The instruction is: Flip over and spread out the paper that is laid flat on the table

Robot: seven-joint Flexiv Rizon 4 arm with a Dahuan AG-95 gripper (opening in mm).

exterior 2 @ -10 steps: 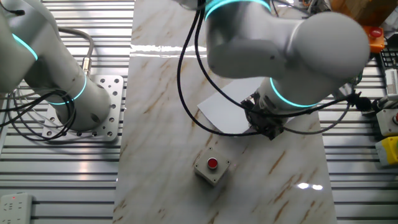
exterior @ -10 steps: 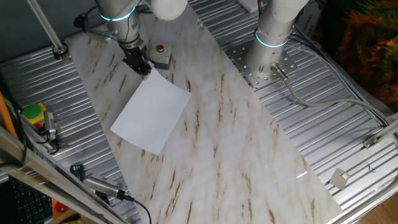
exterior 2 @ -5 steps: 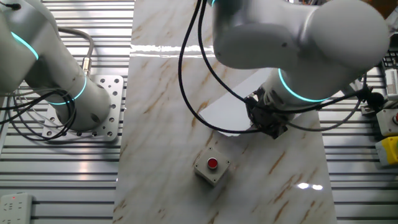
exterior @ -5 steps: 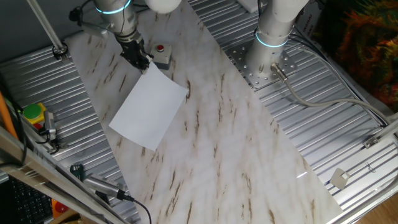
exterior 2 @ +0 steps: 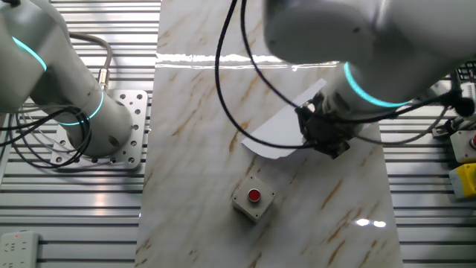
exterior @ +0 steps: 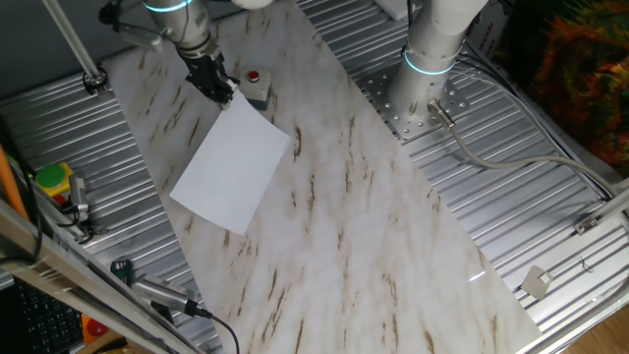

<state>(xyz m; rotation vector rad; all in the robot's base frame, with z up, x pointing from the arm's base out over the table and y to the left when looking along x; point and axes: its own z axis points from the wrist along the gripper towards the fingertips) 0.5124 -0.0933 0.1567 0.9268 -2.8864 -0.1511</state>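
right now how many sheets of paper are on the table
1. The paper is held up by one corner in the gripper beside the red-button box. In the other fixed view the arm covers part of it; nothing suggests a second sheet underneath.

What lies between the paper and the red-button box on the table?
Only bare table. In the other fixed view, a strip of marble top separates the paper from the red-button box; the gripper sits at the paper's corner.

arm: reaching low over tabletop | tool (exterior: 218, 88): fingers pointing down, pinched together
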